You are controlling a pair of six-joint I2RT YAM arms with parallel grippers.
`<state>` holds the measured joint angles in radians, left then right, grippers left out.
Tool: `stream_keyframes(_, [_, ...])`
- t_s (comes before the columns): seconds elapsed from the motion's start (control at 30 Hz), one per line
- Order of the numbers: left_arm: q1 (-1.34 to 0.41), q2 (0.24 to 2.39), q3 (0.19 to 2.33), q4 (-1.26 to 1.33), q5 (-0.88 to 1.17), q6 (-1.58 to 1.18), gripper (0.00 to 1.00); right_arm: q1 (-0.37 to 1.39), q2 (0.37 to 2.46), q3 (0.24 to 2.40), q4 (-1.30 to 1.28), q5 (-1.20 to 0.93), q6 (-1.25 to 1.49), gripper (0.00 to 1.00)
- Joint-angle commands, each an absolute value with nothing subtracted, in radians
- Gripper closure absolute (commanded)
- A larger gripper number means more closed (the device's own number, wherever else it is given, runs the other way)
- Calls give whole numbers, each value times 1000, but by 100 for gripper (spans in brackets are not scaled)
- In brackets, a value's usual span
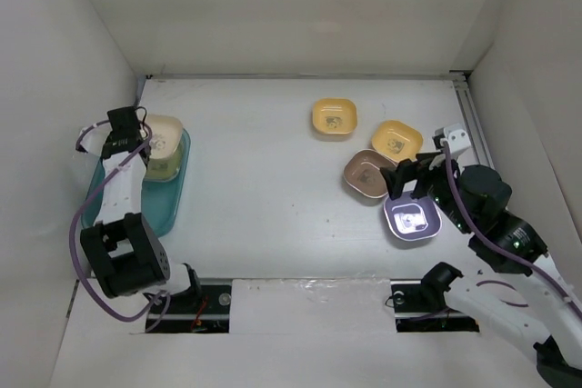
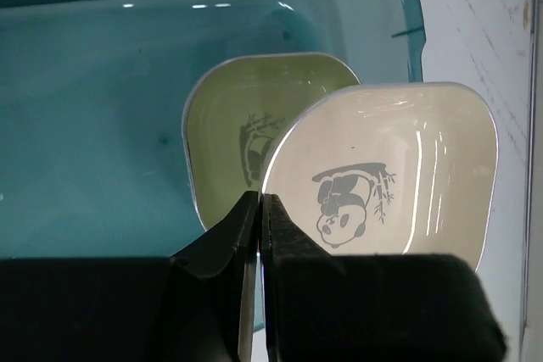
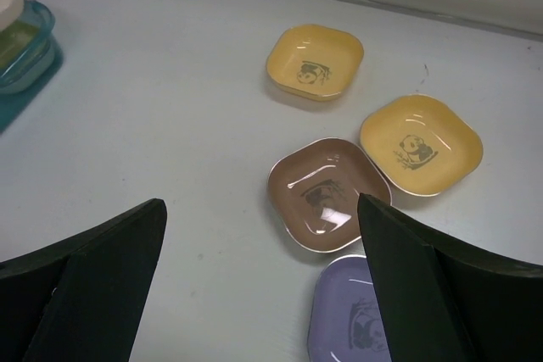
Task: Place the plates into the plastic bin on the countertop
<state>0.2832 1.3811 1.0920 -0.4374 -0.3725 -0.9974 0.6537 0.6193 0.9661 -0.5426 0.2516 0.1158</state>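
Left end effector (image 2: 259, 209) shut, pinching rim of cream plate (image 2: 399, 167). Cream plate overlaps green plate (image 2: 229, 133) inside plastic bin (image 2: 85, 125), at left of top view. Right end effector (image 1: 414, 181) wide open, empty, above purple plate (image 1: 411, 219), lower right. Brown plate (image 1: 368, 173), near yellow plate (image 1: 396, 139), far yellow plate (image 1: 334, 118) on bench (image 1: 264, 179), right of centre.

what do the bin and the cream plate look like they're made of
The plastic bin: translucent teal plastic, glossy, with light spots mirrored on its floor. The cream plate: hard and glossy, perhaps melamine or glazed ceramic; bright streaks run along its inner wall.
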Motion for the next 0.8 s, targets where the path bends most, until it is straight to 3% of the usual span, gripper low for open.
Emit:
stream_keyframes(0.0, [321, 1351, 1080, -339, -327, -1023, 100, 646, 594, 980, -531, 247, 81, 0])
stream_keyframes(0.07, [330, 1365, 1091, -348, -318, -1023, 94, 646, 594, 980, -531, 247, 81, 0])
stream_keyframes(0.1, [330, 1377, 1091, -348, -318, -1014, 81, 646, 585, 980, -531, 247, 81, 0])
stream_keyframes(0.13, [330, 1378, 1091, -348, -308, -1014, 60, 646, 584, 980, -531, 247, 81, 0])
stream_keyframes(0.17, [330, 1378, 1091, -348, -308, -1014, 19, 646, 584, 980, -531, 247, 81, 0])
stream_keyframes(0.27, [312, 1329, 1072, -310, -269, -980, 1, 646, 584, 989, -531, 247, 81, 0])
stream_keyframes(0.47, [183, 1269, 1113, -258, -223, -846, 1, 646, 594, 1025, -555, 264, 98, 0])
stream_keyframes(0.6, [-281, 1481, 1273, -254, -173, -697, 1, 646, 594, 1069, -594, 371, 130, 0])
stream_keyframes(0.77, [-627, 1788, 1590, -264, -115, -522, 1, 637, 572, 1161, -655, 449, 150, 0])
